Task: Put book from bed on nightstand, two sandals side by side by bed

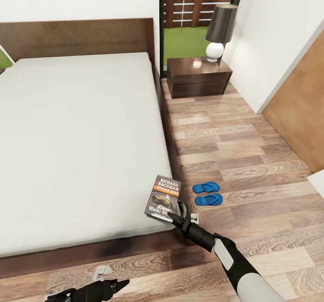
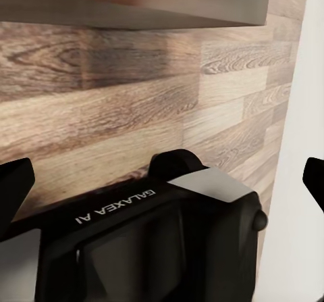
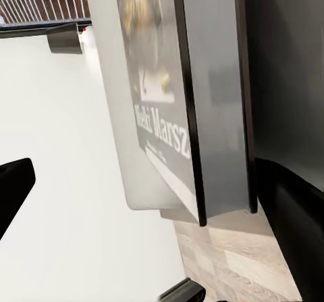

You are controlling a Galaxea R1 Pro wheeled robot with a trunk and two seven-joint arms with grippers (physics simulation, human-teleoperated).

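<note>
Light-grey mattress of the bed (image 1: 76, 149) takes up the left of the head view. The book (image 1: 163, 197) sits at the mattress's near right corner, overhanging the edge. The right gripper (image 1: 179, 215) is at the book's lower edge, one finger over the cover; it is not closed on the book. Two blue sandals (image 1: 207, 193) lie side by side on the plank floor (image 1: 234, 149) just right of the bed. A nightstand (image 1: 199, 77) with a lamp (image 1: 219, 32) stands by the headboard. The left gripper (image 1: 118, 286) hangs low over the floor, fingers apart.

Left wrist view: floor planks, robot housing marked GALAXEA AI (image 2: 155, 241); fingertips (image 2: 15, 180) wide apart at the frame edges.

Right wrist view: book (image 3: 162, 99) close up, cover text partly legible, pressed against a dark finger (image 3: 283, 113).
</note>
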